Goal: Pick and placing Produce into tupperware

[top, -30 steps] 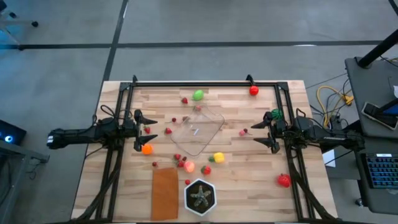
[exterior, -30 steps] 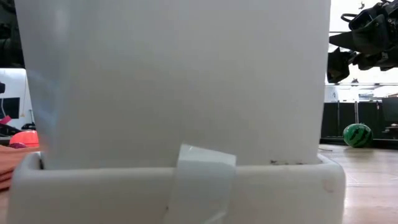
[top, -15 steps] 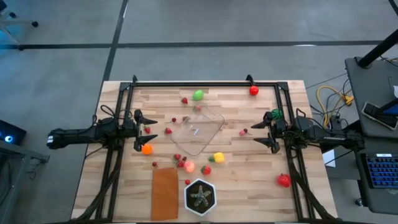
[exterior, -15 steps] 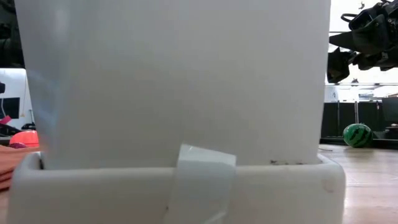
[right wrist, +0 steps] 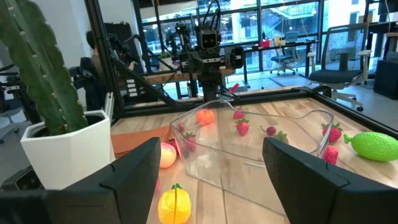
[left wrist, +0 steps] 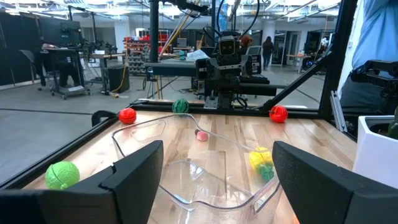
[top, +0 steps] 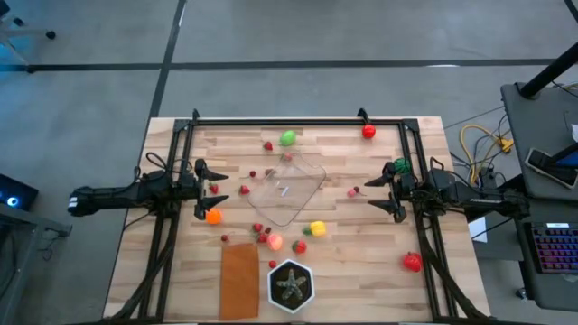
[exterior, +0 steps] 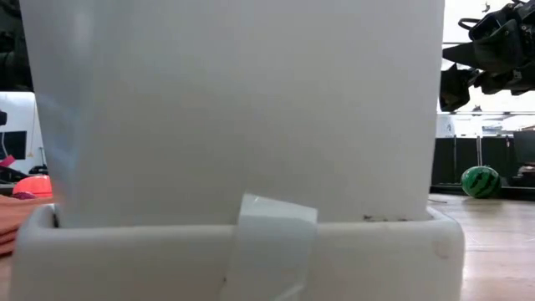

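Note:
The clear tupperware (top: 289,188) sits tilted on the table's middle, with no produce showing inside it. Produce lies scattered around it: a green fruit (top: 287,138), a red tomato (top: 368,131), an orange (top: 213,216), a yellow piece (top: 317,228), a peach-coloured piece (top: 275,241), a big strawberry (top: 413,262), a striped watermelon (top: 401,165) and several small strawberries. My left gripper (top: 209,191) hovers open left of the tupperware (left wrist: 199,171). My right gripper (top: 372,194) hovers open to its right, facing the tupperware (right wrist: 255,140).
A white hexagonal pot with a green star-shaped plant (top: 291,285) stands at the near edge, and its white wall (exterior: 234,125) fills the low view. A flat orange-brown rectangle (top: 239,280) lies beside it. A black frame (top: 298,121) borders the table.

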